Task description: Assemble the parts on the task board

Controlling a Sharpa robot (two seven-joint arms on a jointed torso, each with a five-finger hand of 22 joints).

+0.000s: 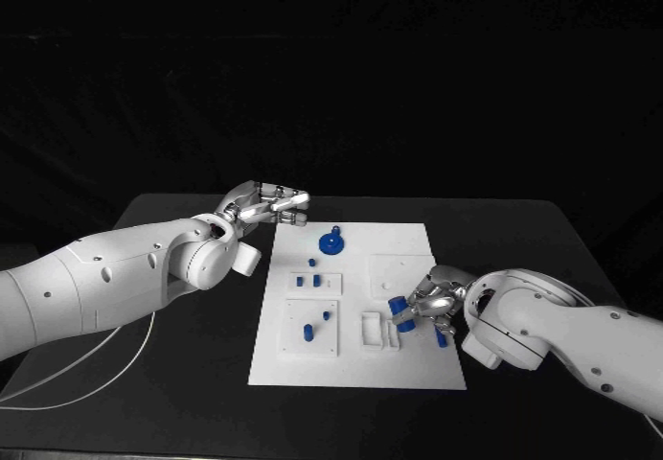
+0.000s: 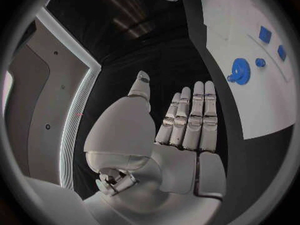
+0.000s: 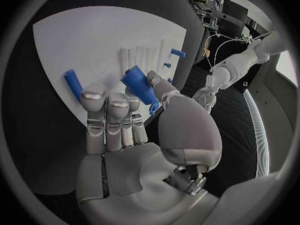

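The white task board (image 1: 362,359) lies mid-table. My right hand (image 1: 431,303) hovers over its right side and pinches a short blue cylinder (image 1: 400,314) between thumb and a finger; the right wrist view shows that cylinder (image 3: 139,84) held above the board (image 3: 94,40). A blue peg (image 1: 443,337) lies loose on the board beside that hand, the same peg (image 3: 72,83) lying just past its fingertips. My left hand (image 1: 269,203) hangs over the board's far left corner, fingers straight, holding nothing. Its wrist view shows the empty palm (image 2: 181,130).
A blue gear (image 1: 333,241) with a small knob (image 1: 313,261) stands at the board's far end, two blue blocks (image 1: 308,281) below it. Two pegs (image 1: 318,323) stand in the near left plate, beside a white slotted holder (image 1: 373,329). A cable (image 1: 83,383) trails at the table's left.
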